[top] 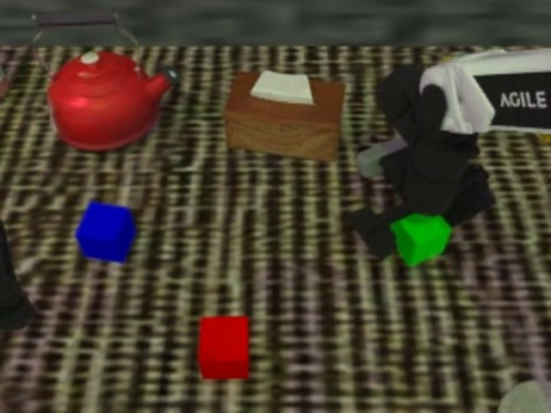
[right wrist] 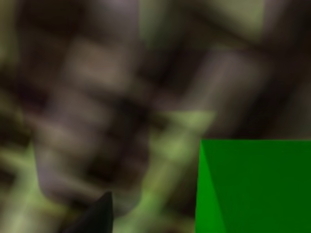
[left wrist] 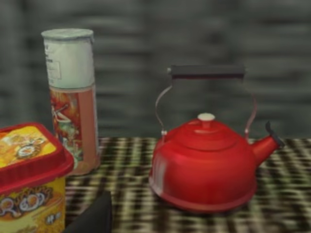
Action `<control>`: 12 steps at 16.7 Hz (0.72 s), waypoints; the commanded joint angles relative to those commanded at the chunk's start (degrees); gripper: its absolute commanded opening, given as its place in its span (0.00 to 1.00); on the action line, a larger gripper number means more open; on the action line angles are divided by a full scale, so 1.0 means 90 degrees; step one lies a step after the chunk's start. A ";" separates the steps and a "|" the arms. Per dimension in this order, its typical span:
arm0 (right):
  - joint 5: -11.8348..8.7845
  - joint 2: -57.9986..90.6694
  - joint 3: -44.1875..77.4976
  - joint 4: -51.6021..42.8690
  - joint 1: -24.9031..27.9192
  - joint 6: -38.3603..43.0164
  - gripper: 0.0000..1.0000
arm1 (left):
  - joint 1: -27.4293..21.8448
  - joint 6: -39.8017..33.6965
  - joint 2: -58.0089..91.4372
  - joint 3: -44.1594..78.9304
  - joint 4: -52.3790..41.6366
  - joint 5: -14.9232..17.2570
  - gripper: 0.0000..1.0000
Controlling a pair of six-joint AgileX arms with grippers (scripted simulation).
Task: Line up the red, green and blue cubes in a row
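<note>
The green cube [top: 421, 238] rests on the mat at the right, with my right gripper [top: 410, 231] lowered over it. Its dark left finger [top: 375, 234] stands just clear of the cube's left side. In the right wrist view the green cube [right wrist: 255, 187] fills one corner, and a gap separates it from the one visible fingertip [right wrist: 103, 213], so this gripper is open. The blue cube [top: 106, 231] lies at the left and the red cube [top: 224, 347] near the front middle. My left gripper [top: 9, 297] is parked at the left edge, open, with one fingertip [left wrist: 99, 213] showing.
A glossy red kettle [top: 102, 96] stands at the back left, also in the left wrist view as the kettle [left wrist: 206, 162]. A wooden tissue box [top: 285, 114] sits at the back middle. A tall can [left wrist: 72, 99] and a red-lidded tub [left wrist: 29, 174] stand off the left side.
</note>
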 joint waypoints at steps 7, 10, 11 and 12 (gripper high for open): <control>0.0000 0.0021 -0.0029 0.0045 0.0001 0.0000 0.77 | 0.0000 0.0000 0.0000 0.0000 0.0000 0.0000 1.00; 0.0000 0.0021 -0.0029 0.0045 0.0001 0.0000 0.55 | 0.0000 0.0000 0.0000 0.0000 0.0000 0.0000 1.00; 0.0000 0.0021 -0.0029 0.0045 0.0001 0.0000 0.47 | 0.0000 0.0000 0.0000 0.0000 0.0000 0.0000 1.00; 0.0000 0.0021 -0.0029 0.0045 0.0001 0.0000 0.40 | 0.0000 0.0000 0.0000 0.0000 0.0000 0.0000 1.00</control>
